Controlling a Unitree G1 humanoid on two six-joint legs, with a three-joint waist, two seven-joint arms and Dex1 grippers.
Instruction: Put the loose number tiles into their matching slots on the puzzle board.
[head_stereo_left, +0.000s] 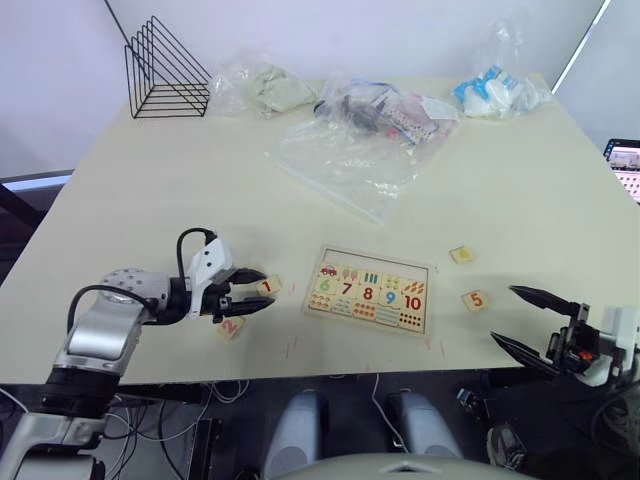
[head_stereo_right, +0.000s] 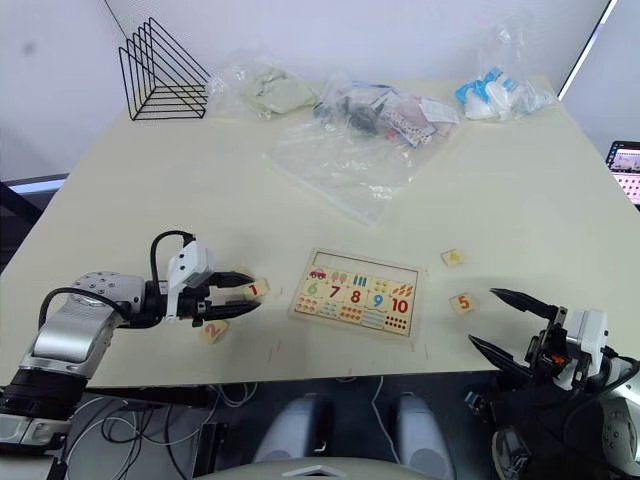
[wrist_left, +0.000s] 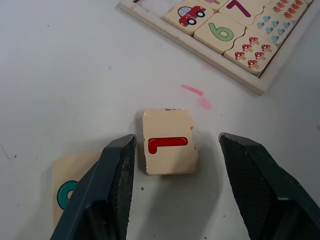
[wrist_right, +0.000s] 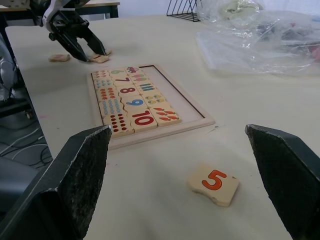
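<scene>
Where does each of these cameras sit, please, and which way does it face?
Head views: look forward and down over the table; both arms show.
Left wrist view: looks along the open left gripper at the 1 tile lying between its fingers.
Right wrist view: looks along the open right gripper past the 5 tile.
Shared by all: the puzzle board.

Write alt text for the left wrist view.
The left tool, open, straddles the red 1 tile lying flat on the table, not touching it. A second tile lies partly behind one finger; the puzzle board corner sits beyond.
</scene>
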